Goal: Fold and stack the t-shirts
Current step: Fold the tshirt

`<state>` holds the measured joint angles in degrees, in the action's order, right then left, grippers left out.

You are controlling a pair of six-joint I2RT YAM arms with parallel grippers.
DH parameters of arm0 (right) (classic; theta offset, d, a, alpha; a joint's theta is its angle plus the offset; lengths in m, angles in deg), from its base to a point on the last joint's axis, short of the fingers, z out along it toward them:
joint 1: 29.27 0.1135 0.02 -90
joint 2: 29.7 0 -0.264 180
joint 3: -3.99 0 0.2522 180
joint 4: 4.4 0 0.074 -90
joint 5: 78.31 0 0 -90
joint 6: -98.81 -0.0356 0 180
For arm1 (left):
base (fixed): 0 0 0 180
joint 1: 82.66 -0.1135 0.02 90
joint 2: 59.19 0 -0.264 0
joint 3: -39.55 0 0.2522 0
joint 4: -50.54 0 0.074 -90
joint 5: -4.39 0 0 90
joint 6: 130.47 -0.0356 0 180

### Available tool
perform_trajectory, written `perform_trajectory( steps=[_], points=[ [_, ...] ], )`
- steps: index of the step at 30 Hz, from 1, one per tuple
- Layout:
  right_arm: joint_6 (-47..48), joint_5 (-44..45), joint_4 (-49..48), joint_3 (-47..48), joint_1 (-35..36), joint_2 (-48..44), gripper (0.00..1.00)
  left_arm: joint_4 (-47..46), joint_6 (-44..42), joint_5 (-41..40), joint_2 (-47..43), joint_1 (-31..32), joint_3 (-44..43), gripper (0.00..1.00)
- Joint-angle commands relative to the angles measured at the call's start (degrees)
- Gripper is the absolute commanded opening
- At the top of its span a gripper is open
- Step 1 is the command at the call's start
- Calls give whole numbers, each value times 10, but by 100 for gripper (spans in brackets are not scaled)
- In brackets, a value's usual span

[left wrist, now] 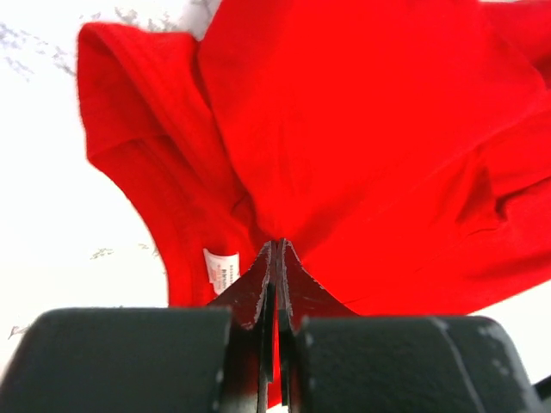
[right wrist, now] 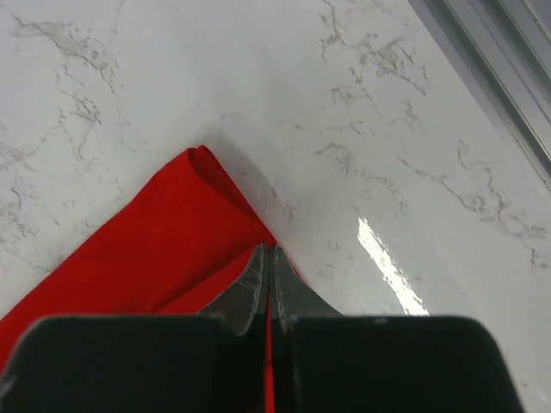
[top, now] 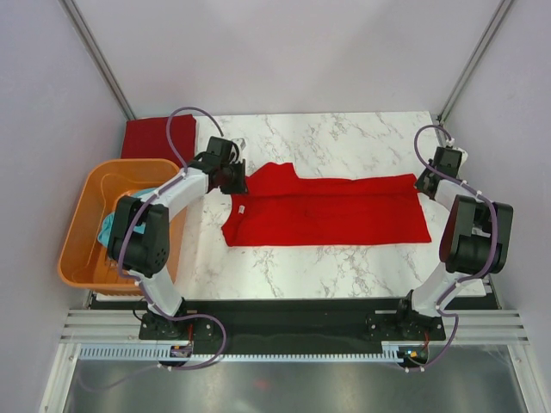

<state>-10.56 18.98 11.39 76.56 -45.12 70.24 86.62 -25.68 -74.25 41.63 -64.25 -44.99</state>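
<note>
The bright red t-shirt (top: 331,211) lies stretched sideways across the middle of the marble table, partly folded lengthwise, its white neck label (left wrist: 222,268) near the left end. My left gripper (top: 234,176) is shut on the shirt's left end near the collar (left wrist: 276,245). My right gripper (top: 424,183) is shut on the shirt's right end (right wrist: 270,249). The darker maroon t-shirt (top: 157,138) lies folded at the table's far left corner. The teal t-shirt (top: 109,225) sits in the orange basket, mostly hidden by my left arm.
The orange plastic basket (top: 90,198) stands on the table's left end beside my left arm. Grey enclosure walls and metal posts close in the back and sides. Bare marble (top: 344,138) lies behind and in front of the red shirt.
</note>
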Motion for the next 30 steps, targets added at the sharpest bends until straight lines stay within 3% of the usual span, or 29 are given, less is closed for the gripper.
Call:
perform_trajectory(
  steps=[1, 15, 17, 21, 22, 26, 30],
  points=[
    [-8, 24, 0, -10, -1, -34, 0, -6, -18, -40, -21, 6, 10, 2],
    [-23, 27, 14, -43, -1, -46, 0, 33, 0, -87, -22, 36, 30, 2],
    [-29, 38, 32, -37, -1, -47, 5, 51, 11, -94, -26, 36, 29, 4],
    [-53, 93, 121, 7, -1, -49, 19, 80, 29, -106, -51, 36, 24, 28],
    [-58, 96, 148, 15, -1, -55, 28, 86, 32, -110, -59, 36, 16, 31],
    [-42, 43, 185, 68, -1, -49, 41, 85, 48, -62, -84, 37, -12, 36],
    [-10, -48, 190, 115, -1, -6, 45, 84, 57, -4, -32, 37, -67, 36]
  ],
)
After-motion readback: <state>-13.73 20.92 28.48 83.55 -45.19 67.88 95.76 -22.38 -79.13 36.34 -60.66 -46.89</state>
